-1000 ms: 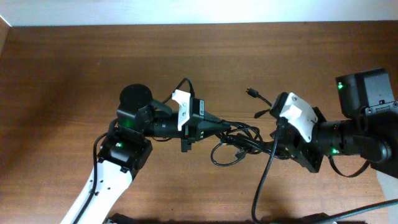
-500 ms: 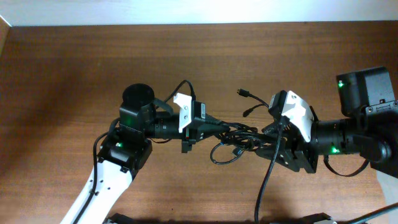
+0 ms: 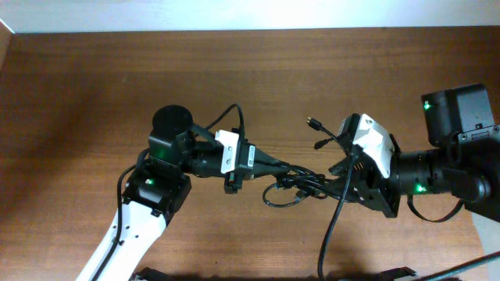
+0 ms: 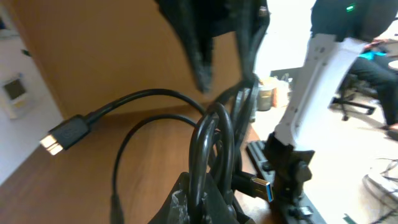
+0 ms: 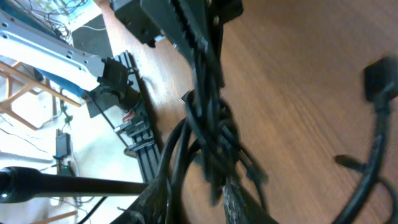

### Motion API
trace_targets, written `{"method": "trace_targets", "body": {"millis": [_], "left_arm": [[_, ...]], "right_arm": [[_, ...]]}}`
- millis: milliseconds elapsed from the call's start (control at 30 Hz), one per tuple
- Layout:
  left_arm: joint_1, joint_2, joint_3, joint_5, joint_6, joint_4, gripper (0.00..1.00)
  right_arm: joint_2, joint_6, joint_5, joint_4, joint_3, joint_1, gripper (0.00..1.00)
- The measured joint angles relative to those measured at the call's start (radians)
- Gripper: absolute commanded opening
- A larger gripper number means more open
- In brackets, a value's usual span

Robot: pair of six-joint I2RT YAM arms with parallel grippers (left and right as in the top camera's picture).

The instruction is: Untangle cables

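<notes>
Where the cables (image 3: 298,184) sit knotted near mid-table, the bare wooden table (image 3: 94,78) lies open to the left and toward the far edge. The cords are thin, black, glossy and looped, and one plug end (image 3: 312,122) trails free. The left gripper (image 3: 275,165) is clenched on the cables, and the right gripper (image 3: 336,173) is closing on their opposite side.

No text, label, brand, number or sign can be read in any of the three views. In the left wrist view a small white wall device (image 4: 13,92) shows a greyish face, but it is too blurred to make out anything written there.
</notes>
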Motion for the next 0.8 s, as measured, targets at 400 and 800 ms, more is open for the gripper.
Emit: {"method": "trace_targets", "body": {"millis": [400, 800], "left_arm": [[0.000, 0.000, 0.000, -0.090, 0.004, 0.046, 0.00], [-0.001, 0.000, 0.000, -0.221, -0.159, -0.074, 0.00]], "right_arm": [[0.022, 0.002, 0.000, -0.037, 0.000, 0.000, 0.04], [0.004, 0.017, 0.008, 0.087, 0.000, 0.000, 0.04]]}}
